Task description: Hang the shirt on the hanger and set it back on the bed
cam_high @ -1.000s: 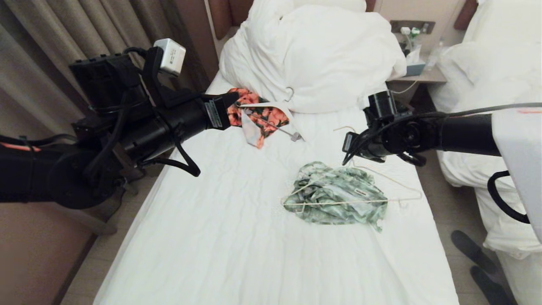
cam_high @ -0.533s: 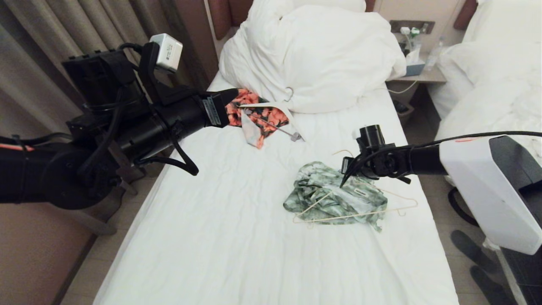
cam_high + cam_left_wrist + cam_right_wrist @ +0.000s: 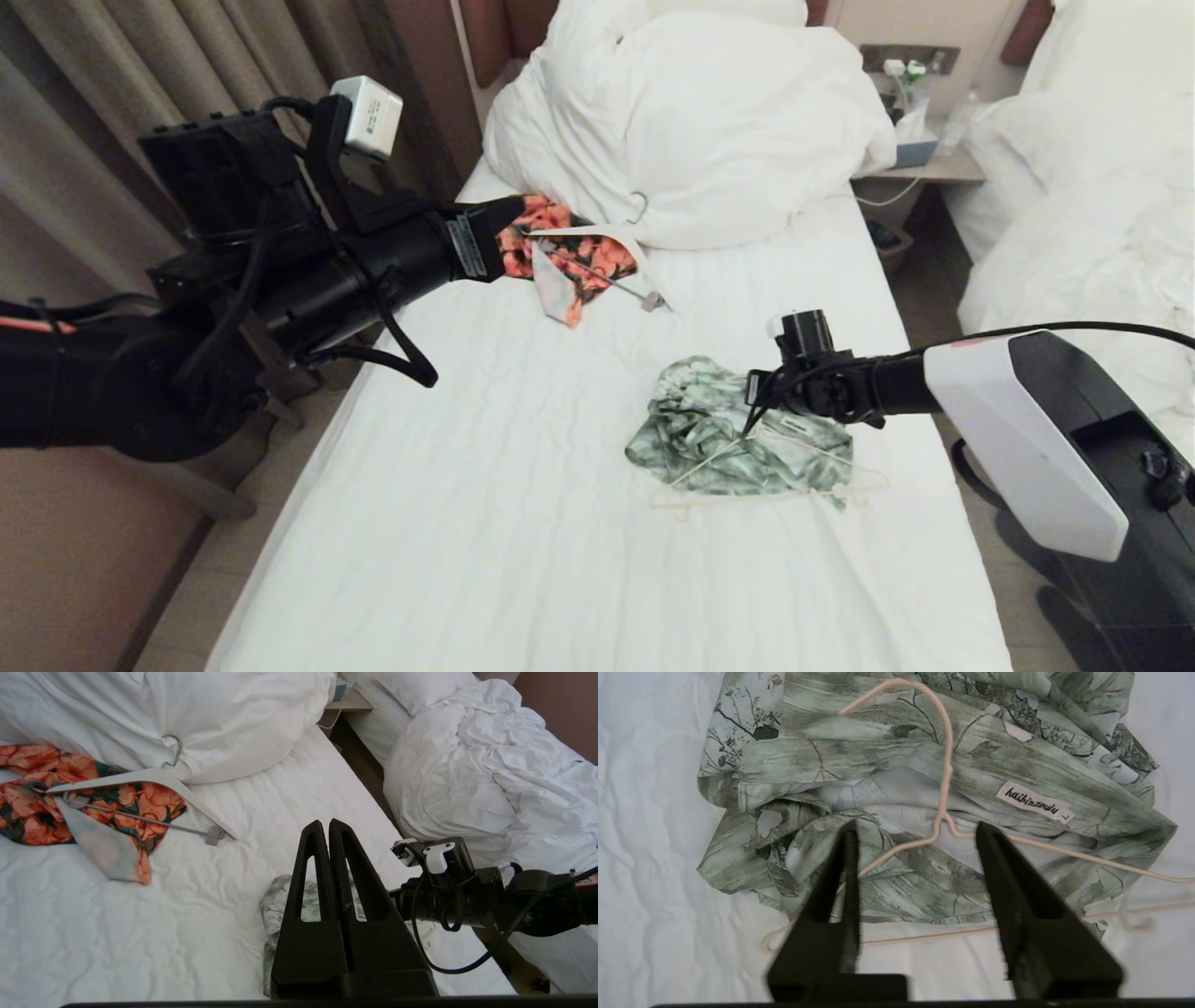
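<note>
Here, head view: crumpled green-and-white print shirt (image 3: 738, 439) lies on the white-sheeted bed (image 3: 467, 523), thin cream wire hanger (image 3: 766, 476) on top; right gripper (image 3: 750, 422) low over it. Left wrist view: left gripper (image 3: 328, 828), fingers pressed together, raised above the sheet, empty. Right wrist view: right gripper fingers (image 3: 840, 877) spread, straddling the hanger's twisted neck, not pinching it.

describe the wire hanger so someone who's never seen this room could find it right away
Start at the long bed with the bunched white duvet. On its sheet lies a crumpled green shirt, under the right end effector. The hanger lying on it is thin cream wire, unlike the thick white hanger on the orange garment.
</note>
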Available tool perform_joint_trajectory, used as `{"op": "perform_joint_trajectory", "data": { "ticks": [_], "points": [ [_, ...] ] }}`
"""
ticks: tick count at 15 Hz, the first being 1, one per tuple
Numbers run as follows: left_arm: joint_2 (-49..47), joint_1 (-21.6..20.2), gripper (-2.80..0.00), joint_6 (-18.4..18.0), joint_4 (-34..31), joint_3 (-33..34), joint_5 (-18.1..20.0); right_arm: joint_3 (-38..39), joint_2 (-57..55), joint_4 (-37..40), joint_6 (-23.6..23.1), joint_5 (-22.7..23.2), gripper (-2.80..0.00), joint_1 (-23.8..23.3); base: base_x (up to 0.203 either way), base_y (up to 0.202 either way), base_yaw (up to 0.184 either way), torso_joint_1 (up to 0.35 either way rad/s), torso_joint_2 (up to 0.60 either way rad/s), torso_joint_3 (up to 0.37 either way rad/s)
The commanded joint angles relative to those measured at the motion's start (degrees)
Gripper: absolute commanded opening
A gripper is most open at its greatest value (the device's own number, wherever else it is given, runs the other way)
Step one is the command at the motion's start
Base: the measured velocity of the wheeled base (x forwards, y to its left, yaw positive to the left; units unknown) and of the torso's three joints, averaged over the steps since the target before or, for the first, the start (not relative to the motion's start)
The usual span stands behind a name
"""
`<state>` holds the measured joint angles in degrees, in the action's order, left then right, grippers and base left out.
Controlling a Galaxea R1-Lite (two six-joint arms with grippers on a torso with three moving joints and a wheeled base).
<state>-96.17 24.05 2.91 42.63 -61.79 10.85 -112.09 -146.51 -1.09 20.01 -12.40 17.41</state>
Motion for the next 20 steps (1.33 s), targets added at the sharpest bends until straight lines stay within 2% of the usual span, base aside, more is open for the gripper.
{"op": "perform_joint_trajectory", "data": {
  "ticks": [1, 2, 3, 8, 11, 13, 16, 18, 20],
  "points": [
    [0.0, 0.3, -2.8, 0.0, 0.2, 0.0, 0.0, 1.4, 2.4, 0.1, 0.1, -0.2, 0.0, 0.1, 0.0, 0.0, 0.0, 0.0, 0.0, 0.0],
    [0.1, 0.3, -2.8, 0.0, 0.3, 0.1, 0.0, 3.2, 4.3, 0.0, 0.1, -0.4, 0.0, 0.2, 0.0, 0.0, 0.0, 0.0, 0.0, 0.0],
    [0.3, 0.3, -2.8, 0.0, 0.3, 0.3, 0.0, 5.4, 6.0, 0.0, 0.1, -0.5, -2.8, 0.3, 0.0, 0.0, 0.0, 0.0, 0.0, 0.0],
    [2.7, 0.0, -2.8, 0.0, 0.4, 2.0, -0.4, 14.4, 14.2, -0.3, 0.2, -5.0, -2.8, 1.2, 0.0, 0.0, 0.0, 0.0, 0.0, 0.0],
    [0.8, -1.1, -2.8, -0.1, 5.0, 2.4, -4.0, 23.3, 25.0, -0.3, 0.1, -5.9, -2.8, 2.7, 0.0, 0.0, 0.0, 0.0, 0.0, 0.0],
    [2.5, -2.8, -2.8, -2.0, 6.2, 3.7, -9.3, 29.8, 33.1, -0.3, 0.1, -7.0, -2.8, 3.9, 0.0, 0.0, 0.0, 0.0, 0.0, 0.0],
    [7.7, -4.5, -2.8, -7.3, 6.0, 13.6, -15.5, 42.0, 47.2, -0.6, 0.1, -8.9, -2.8, 5.8, 0.0, 0.0, 0.0, 0.0, 0.0, 0.0],
    [14.4, -4.8, -2.8, -8.4, 7.2, 21.3, -18.0, 50.5, 57.8, -1.4, -0.1, -9.6, -2.8, 6.5, 0.0, 0.0, 0.0, 0.0, 0.0, 0.0],
    [22.1, -7.8, -2.8, -9.3, 7.6, 26.4, -19.3, 56.7, 68.3, -1.6, -1.0, -10.0, -2.8, 6.7, 0.0, 0.0, 0.0, 0.0, 0.0, 0.0]
  ]
}}
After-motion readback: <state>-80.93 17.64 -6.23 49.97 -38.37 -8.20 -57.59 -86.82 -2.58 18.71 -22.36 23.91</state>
